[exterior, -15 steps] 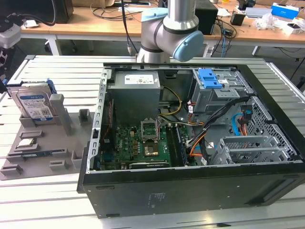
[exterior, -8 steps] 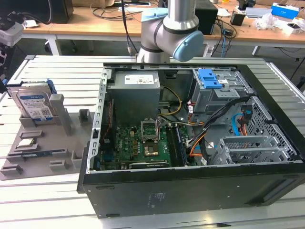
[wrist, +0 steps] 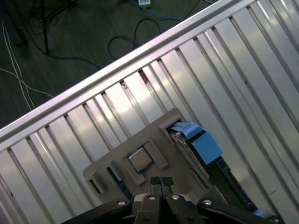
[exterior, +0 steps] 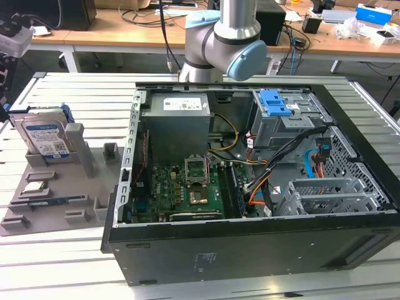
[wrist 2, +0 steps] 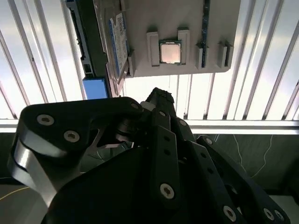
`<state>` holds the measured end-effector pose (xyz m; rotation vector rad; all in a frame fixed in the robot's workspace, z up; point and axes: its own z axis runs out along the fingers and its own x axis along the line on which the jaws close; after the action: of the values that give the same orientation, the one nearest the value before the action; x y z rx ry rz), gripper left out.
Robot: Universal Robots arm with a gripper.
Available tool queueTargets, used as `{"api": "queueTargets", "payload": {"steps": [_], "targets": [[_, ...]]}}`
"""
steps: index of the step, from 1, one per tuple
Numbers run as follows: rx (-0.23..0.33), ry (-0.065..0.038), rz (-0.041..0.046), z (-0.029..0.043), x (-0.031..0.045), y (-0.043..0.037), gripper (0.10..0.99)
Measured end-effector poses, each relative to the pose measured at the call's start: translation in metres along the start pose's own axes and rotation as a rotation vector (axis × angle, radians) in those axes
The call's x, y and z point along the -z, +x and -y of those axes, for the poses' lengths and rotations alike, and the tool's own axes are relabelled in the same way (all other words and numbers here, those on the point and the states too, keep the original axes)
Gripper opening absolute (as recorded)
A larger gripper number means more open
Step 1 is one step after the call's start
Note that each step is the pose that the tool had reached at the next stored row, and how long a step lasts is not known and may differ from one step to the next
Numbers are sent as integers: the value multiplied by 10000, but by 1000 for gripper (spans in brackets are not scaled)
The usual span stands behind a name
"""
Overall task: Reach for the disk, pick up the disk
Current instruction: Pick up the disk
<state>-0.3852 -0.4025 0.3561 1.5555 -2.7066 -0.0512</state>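
The disk (exterior: 42, 134) stands on edge in a slot at the back of the grey fixture (exterior: 75, 187), at the exterior view's left; its blue-and-white label faces forward. In the first wrist view its blue side rail (wrist: 198, 143) shows beside the fixture (wrist: 154, 140). The second wrist view shows the disk's label (wrist 2: 119, 41) and blue rail (wrist 2: 96, 87). My gripper (wrist: 161, 182) hangs high above the fixture, with its fingertips pressed together and nothing between them. The disk lies off to one side of the tips, well apart from them. The black gripper (wrist 2: 159, 97) also shows in the second wrist view.
A small square processor chip (wrist: 140, 158) sits in a pocket of the fixture, well below the tips and off from them. An open computer case (exterior: 250, 187) with a blue-latched drive cage (exterior: 275, 103) takes up the middle of the slatted metal table (exterior: 62, 269). Beyond the table edge lies floor with cables (wrist: 46, 46).
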Motion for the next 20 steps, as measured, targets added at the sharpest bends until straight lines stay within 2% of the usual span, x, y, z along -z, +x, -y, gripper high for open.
{"api": "queueTargets", "payload": {"steps": [20], "targets": [[1736,1,-66,0,0,0,106]]}}
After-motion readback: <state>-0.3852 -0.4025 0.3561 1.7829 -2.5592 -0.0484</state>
